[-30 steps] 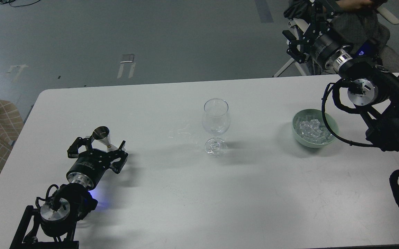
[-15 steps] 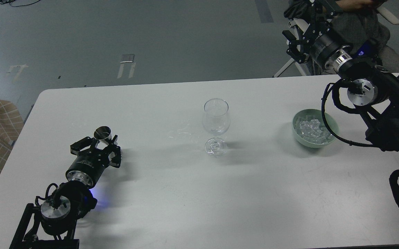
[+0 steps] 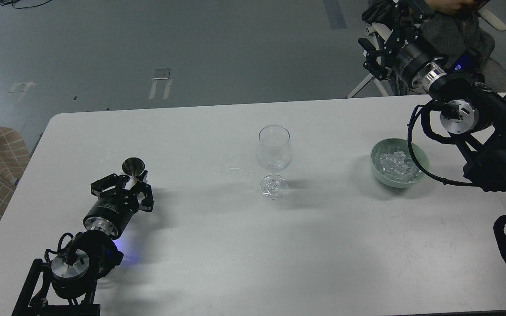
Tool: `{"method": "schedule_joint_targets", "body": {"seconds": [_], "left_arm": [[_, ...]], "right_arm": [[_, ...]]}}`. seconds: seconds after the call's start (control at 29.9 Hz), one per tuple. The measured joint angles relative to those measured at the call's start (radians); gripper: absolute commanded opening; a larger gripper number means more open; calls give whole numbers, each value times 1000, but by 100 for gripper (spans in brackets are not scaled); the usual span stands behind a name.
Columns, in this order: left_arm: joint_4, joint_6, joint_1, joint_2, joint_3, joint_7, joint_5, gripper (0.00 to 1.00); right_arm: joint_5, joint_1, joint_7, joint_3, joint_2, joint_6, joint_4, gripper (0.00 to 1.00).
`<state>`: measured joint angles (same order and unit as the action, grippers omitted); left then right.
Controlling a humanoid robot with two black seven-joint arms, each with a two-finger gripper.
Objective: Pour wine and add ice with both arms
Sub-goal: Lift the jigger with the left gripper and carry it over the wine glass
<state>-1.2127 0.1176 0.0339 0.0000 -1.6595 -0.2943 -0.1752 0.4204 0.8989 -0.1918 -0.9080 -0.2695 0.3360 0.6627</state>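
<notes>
At the lower left of the frame the left arm [image 3: 77, 259] lay low over the white table [image 3: 217, 263], a blue glow showing at its wrist. Its far end, the left gripper [image 3: 130, 182], had its fingers drawn in around the narrow waist of a small metal jigger [image 3: 132, 168], which stood upright with its open cup toward the top of the frame. Whether the jigger held any wine could not be told.

Near the centre of the frame a clear stemmed wine glass [image 3: 273, 160] stood upright on the table, well apart from the jigger. Just left of its foot, a faint wet smear [image 3: 231, 169] glinted on the tabletop.

To the right of centre sat a pale green bowl [image 3: 421, 160], heaped with ice [image 3: 395, 163] in small clear cubes. A black cable loop [image 3: 415, 145] from the right arm [image 3: 476, 118] crossed over the bowl's right rim.

At the upper right the right gripper [image 3: 373, 55] hung past the table's far edge, high above the floor, its fingers spread apart and holding nothing.
</notes>
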Motion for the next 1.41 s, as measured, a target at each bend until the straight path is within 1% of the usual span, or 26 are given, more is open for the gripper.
{"method": "schedule_joint_targets", "body": {"seconds": [0.13,0.2,0.33,0.43,0.54,0.6,0.64,0.74,0.9,1.2,1.41], "left_arm": [[-23,-14,12,0,0,3,0,0],[-52,-44,25,0,2,0,0,0],[-130,-136,48,0,5,-11,0,0],[-193,-205,70,0,33,-22,0,0],[-247,-278,99,0,50,-40,0,0],[-275,-340,126,0,59,-61,0,0],[-285,-372,140,0,69,-74,-1,0],[-306,-430,168,0,113,-99,-2,0],[-337,-510,189,0,202,-110,-4,0],[-366,-596,248,0,308,-145,-58,0],[-367,-606,302,0,383,-150,-91,0]], "right_arm": [[0,0,0,1,0,0,0,100],[0,0,0,1,0,0,0,100],[0,0,1,2,0,0,0,100],[0,-4,2,7,1,0,0,100],[1,-7,2,18,1,-1,0,100],[1,-7,2,21,1,-2,0,100],[0,-7,2,21,1,-1,0,100],[0,-8,2,21,1,-1,0,100],[0,-8,2,22,-1,0,0,100],[0,-10,2,23,-5,-1,0,100],[0,-14,2,23,-5,0,0,100]]}}
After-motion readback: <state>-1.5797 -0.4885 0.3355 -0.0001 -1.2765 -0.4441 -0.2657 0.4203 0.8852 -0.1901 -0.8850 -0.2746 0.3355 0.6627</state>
